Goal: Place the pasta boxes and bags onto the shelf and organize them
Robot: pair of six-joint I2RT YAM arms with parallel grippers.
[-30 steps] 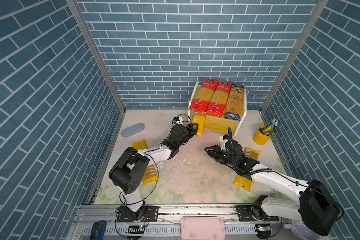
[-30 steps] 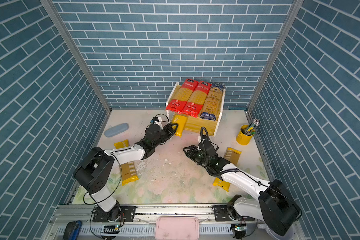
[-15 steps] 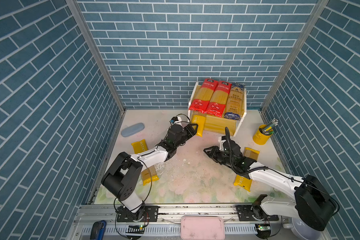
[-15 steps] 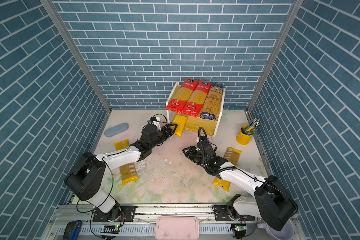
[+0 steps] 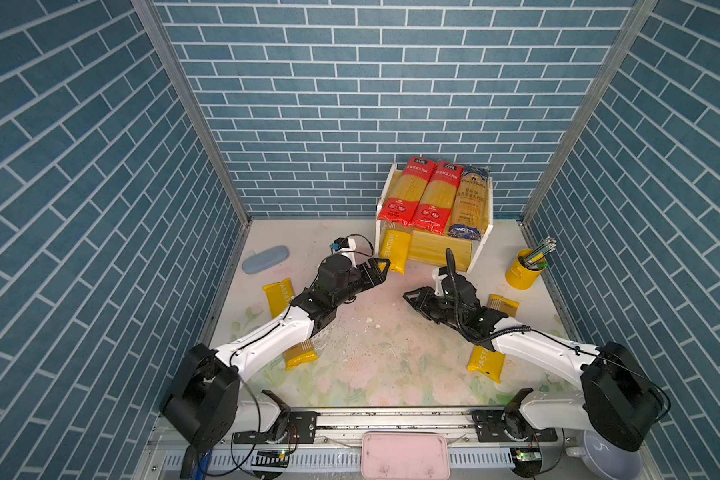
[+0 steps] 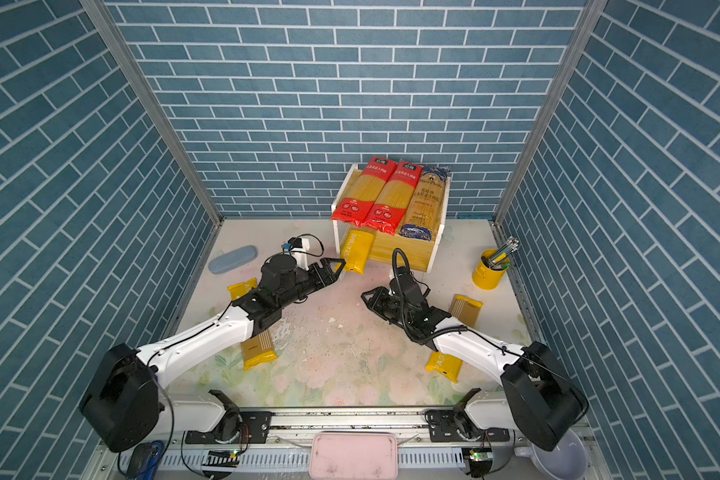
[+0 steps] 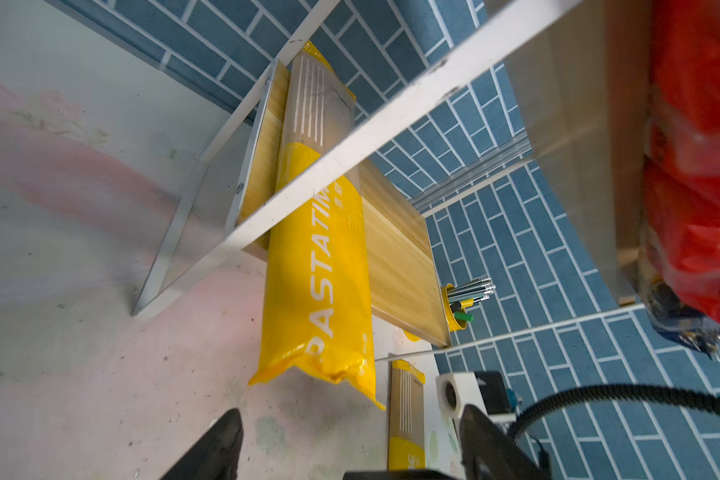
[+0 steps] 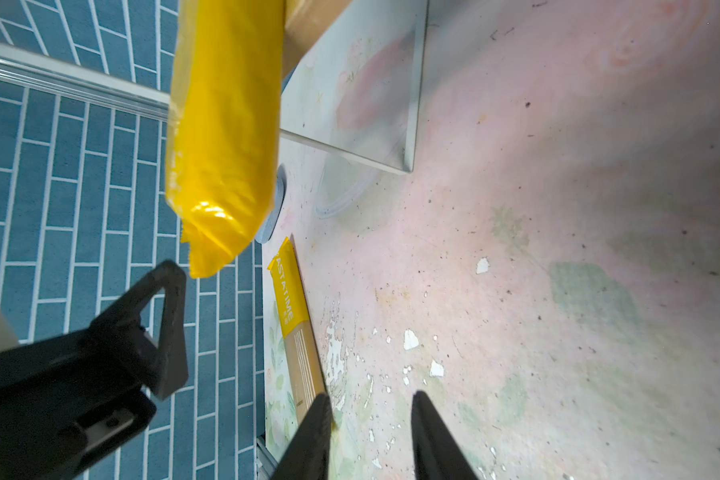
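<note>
The shelf (image 5: 441,249) stands at the back right. Its upper board carries two red packets (image 5: 406,193) (image 5: 435,197) and a dark blue-ended one (image 5: 468,203). A yellow PASTATIME packet (image 5: 395,251) (image 7: 321,266) lies on the left of the lower board, its near end jutting over the front edge. My left gripper (image 5: 381,270) (image 7: 352,415) is open just in front of that end, apart from it. My right gripper (image 5: 408,296) (image 8: 371,397) hovers low over the table, open and empty. Two more yellow-tan packets (image 5: 278,293) (image 5: 484,363) lie on the table, each partly under an arm.
A grey-blue case (image 5: 265,258) lies at the back left by the wall. A yellow cup of pencils (image 5: 524,270) stands right of the shelf. A pink tray (image 5: 404,455) and a grey bowl (image 5: 607,457) sit at the front rail. Brick walls close three sides.
My left gripper's jaws have spread wide, come off the yellow packet's near end and drawn back a little. The packet stays on the lower board. The right arm has barely shifted.
</note>
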